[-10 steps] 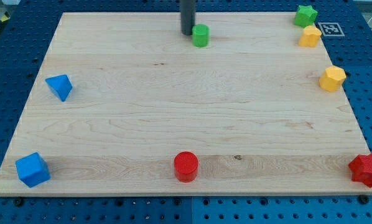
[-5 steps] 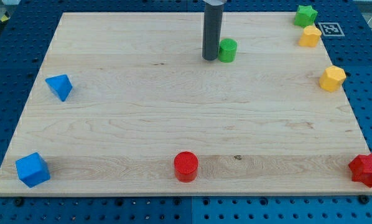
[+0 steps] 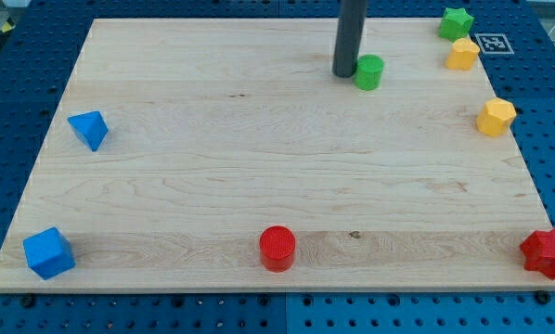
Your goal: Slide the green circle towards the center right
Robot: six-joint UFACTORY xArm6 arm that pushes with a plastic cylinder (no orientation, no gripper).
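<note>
Across your wooden board, my tip has carried the green circle rightward along the view's top, seemingly touching its left side, so it still needs pushing down-right; there are no fingers.

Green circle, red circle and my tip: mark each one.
green circle [image 3: 368,68], camera view, top face
red circle [image 3: 277,243], camera view, top face
my tip [image 3: 344,73], camera view, rod's lower end

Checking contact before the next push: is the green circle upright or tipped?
Upright. The green circle stands on its flat base, round top face showing. My tip sits against its left side in the view.
</note>
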